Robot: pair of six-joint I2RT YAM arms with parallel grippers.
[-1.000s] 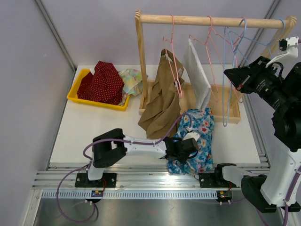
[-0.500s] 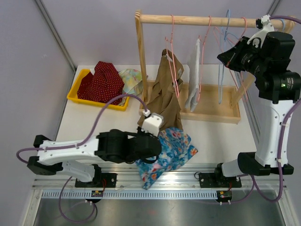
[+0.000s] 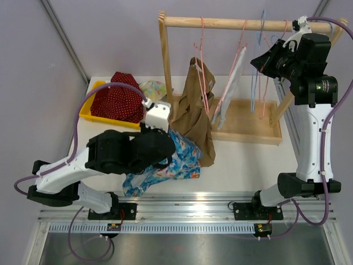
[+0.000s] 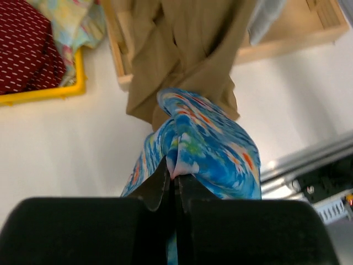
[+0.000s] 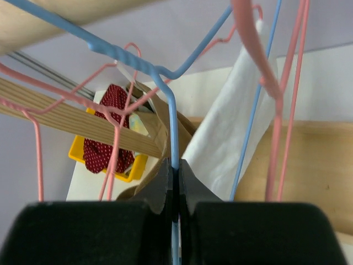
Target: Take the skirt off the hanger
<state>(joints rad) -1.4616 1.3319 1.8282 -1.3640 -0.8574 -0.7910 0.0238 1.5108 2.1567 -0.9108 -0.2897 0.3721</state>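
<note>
The skirt (image 3: pixel 171 163) is blue floral cloth, off any hanger, bunched and hanging down to the white table in front of the rack. My left gripper (image 4: pixel 175 175) is shut on a fold of the skirt (image 4: pixel 212 141); in the top view the arm hides the fingers. My right gripper (image 5: pixel 175 165) is shut on the wire of an empty blue hanger (image 5: pixel 172 116). In the top view it (image 3: pixel 259 61) holds that hanger (image 3: pixel 258 77) up near the middle of the wooden rail (image 3: pixel 231 23).
A tan garment (image 3: pixel 193 116) and a white one (image 3: pixel 229 88) hang on pink hangers from the rail. The rack's wooden tray base (image 3: pixel 251 126) lies beneath. A yellow bin (image 3: pixel 87 111) with red dotted cloth (image 3: pixel 118 96) sits at the back left.
My left arm has carried the skirt from just right of the table's middle leftward and farther in. My right arm has moved the blue hanger left and down beside the rail.
</note>
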